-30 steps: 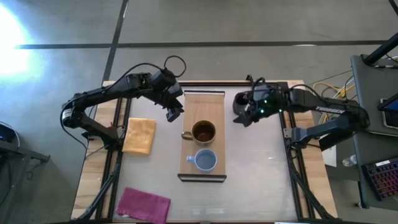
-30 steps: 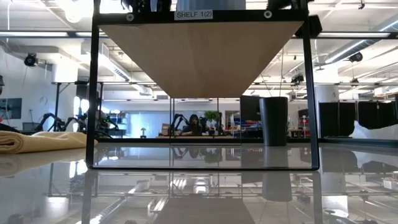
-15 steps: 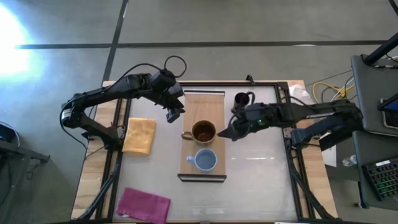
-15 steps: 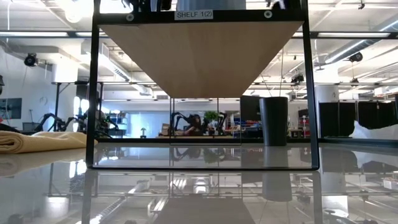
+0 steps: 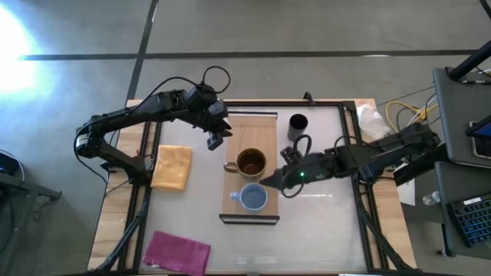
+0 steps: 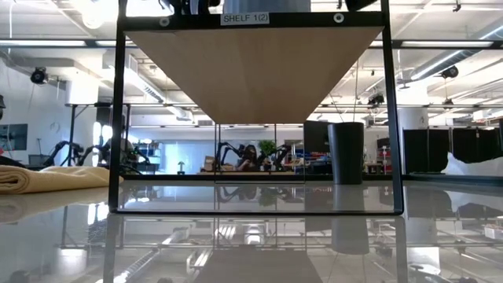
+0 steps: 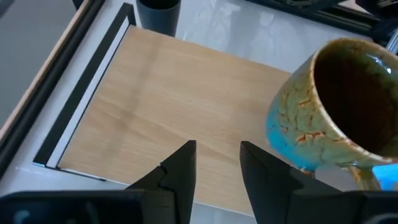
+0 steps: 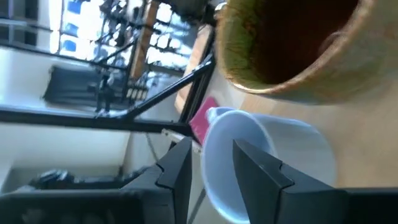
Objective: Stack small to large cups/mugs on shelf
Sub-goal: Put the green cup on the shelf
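Note:
The light-wood shelf carries the mustard-brown mug and, nearer the table's near edge, the light-blue cup. The black cup stands on the table to the right of the shelf's far end; it also shows in the low view. My right gripper is open, over the shelf's right edge between the mug and the blue cup. In its wrist view the blue cup's rim lies just beyond the fingers. My left gripper is open and empty over the shelf's left edge.
A yellow cloth lies left of the shelf and a magenta cloth lies at the near left. A dark frame carries the shelf above the glossy table. Free table surface lies right of the shelf.
My right gripper has left the black cup and gone toward the table's near edge and left, coming near the mug and the blue cup. The black cup stands where it was.

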Available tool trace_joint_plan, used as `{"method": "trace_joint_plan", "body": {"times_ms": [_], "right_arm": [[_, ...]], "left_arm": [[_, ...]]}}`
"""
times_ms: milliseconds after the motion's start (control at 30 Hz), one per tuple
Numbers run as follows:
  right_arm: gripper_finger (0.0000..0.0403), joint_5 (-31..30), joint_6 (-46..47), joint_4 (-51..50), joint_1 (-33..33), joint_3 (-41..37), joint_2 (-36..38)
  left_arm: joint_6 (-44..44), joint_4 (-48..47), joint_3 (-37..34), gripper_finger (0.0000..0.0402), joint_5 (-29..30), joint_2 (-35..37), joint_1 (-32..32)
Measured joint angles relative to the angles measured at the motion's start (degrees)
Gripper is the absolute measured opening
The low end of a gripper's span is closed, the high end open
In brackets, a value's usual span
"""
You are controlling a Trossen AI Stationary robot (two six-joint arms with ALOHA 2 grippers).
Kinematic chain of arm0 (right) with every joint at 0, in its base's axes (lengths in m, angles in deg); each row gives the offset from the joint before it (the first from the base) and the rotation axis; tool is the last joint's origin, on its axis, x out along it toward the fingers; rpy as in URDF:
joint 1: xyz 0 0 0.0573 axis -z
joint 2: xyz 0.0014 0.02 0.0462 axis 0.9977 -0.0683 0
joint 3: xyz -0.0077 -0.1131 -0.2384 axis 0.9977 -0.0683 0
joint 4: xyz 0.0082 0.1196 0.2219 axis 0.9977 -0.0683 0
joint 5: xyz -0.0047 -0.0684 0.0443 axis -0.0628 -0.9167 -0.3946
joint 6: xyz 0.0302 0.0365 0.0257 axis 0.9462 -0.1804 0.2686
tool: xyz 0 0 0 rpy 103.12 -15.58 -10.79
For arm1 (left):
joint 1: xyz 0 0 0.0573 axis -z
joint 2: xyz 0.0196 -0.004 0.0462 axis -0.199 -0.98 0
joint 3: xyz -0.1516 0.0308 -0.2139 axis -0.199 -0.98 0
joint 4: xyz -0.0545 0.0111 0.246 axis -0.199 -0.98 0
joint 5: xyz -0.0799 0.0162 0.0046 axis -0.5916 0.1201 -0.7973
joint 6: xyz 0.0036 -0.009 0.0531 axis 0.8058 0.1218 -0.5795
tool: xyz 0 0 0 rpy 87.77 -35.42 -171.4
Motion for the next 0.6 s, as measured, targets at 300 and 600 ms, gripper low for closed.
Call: {"method": "trace_joint_plan", "body": {"times_ms": [300, 600], "right_arm": [[0.0109, -4.1, 0.8, -0.3, -1.0, 2.2, -3.8], [0.0109, -3.7, 0.2, -0.4, -1.0, 4.8, -7.8]], "left_arm": [[-1.8, -0.1, -0.8, 0.0109, -0.2, 0.0, 0.1], [-1.9, 0.0, -1.1, 0.0109, -0.7, 0.0, 0.1]]}}
